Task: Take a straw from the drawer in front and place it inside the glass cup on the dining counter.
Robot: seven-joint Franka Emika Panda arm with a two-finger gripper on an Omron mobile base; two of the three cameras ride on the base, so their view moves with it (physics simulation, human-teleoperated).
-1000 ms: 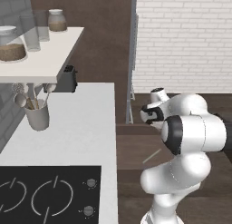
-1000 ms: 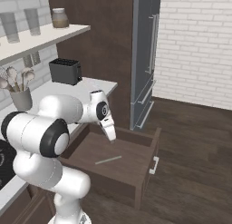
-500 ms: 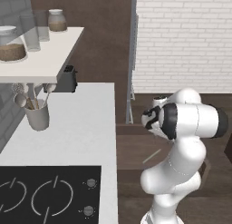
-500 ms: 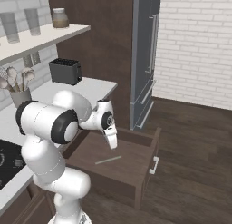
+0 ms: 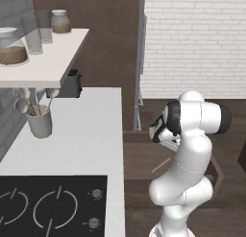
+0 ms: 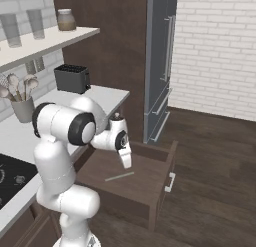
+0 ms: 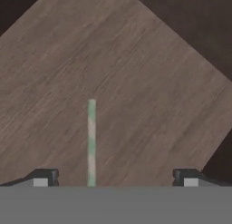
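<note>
drawer point(image 6: 150, 191): dark brown wooden box, pulled out wide from under the worktop, plain flat walls, a pale handle on its front at about 3 o'clock of the box in the right base view.

straw point(image 6: 119, 176): thin pale rod lying flat on the drawer floor, near its middle, apart from every wall. in the hand view the straw point(image 7: 91, 141) has a greenish tint and runs from 12 to 6 o'clock, its lower end between the two fingertips, closer to the left one, touching neither.

gripper point(image 6: 127, 163): hangs over the open drawer, pointing down, just above the straw at about 12 o'clock of it in the right base view. jaws spread wide apart, nothing between them; the fingertips point(image 7: 45, 177) stand at the two lower corners of the hand view.

worktop point(image 5: 86, 149): white, with a black hob point(image 5: 48, 207) at its near end, a white crock of spoons point(image 5: 38, 121) and a dark toaster point(image 6: 71, 77) farther back.

shelf point(image 5: 43, 63): carries jars of brown powder and clear tumblers.

fridge point(image 6: 162, 61): tall, grey, behind the drawer at 12 o'clock.
</note>
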